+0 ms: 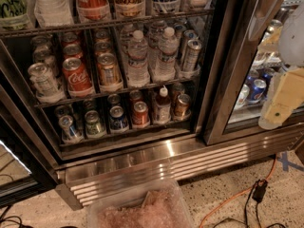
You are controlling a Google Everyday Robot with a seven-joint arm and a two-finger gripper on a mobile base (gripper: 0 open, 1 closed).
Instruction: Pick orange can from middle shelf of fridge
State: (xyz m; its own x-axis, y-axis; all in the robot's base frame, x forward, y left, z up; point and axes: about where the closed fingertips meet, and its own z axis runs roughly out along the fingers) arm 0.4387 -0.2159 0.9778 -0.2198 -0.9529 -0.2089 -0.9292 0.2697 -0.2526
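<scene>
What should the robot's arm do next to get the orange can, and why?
Probably swing the gripper left, toward the open front of the fridge. It hangs far to the right by the glass door, nowhere near the orange can, which stands at the front of the middle shelf between the red Coca-Cola can and a water bottle.

Gripper point(278, 106) well right of orange can point(108, 70)

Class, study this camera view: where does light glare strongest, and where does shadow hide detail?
Camera view: glare streaks the ribbed stainless steel grille at the bottom; shadow swallows the rear cans behind the orange-bronze aluminium can on the dark wire middle shelf; the pale cream gripper at the right edge is brightly lit.
</scene>
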